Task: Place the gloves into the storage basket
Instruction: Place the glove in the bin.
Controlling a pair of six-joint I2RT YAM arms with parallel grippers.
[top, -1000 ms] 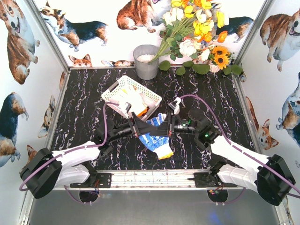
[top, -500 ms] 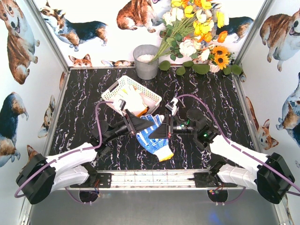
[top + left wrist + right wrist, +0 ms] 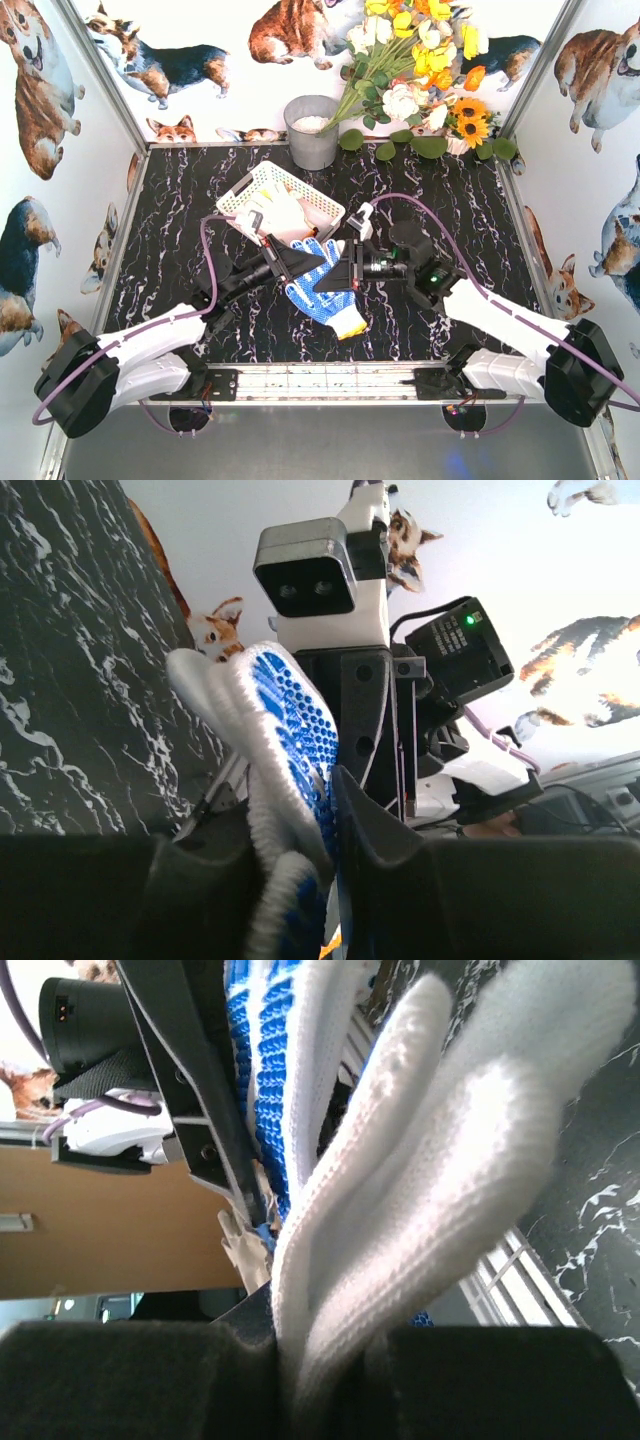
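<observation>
A white knit glove with a blue-dotted palm (image 3: 322,287) hangs above the dark table, just in front of the storage basket (image 3: 238,203). My left gripper (image 3: 303,263) is shut on its left side, and the left wrist view shows the knit fabric (image 3: 285,715) pinched between the fingers of the left gripper (image 3: 300,825). On the glove's right side my right gripper (image 3: 343,270) is shut on white glove fingers (image 3: 430,1160), clamped at the right gripper (image 3: 320,1355). Another white glove (image 3: 281,214) with an orange cuff lies in the basket.
A grey metal bucket (image 3: 312,131) stands behind the basket at the back wall. A bunch of artificial flowers (image 3: 420,75) fills the back right corner. The basket sits at an angle, left of centre, and both arms meet right at its near corner.
The left gripper has closed onto the dotted glove; a second ago its jaws stood open. The left gripper and the glove have shifted slightly toward the basket.
</observation>
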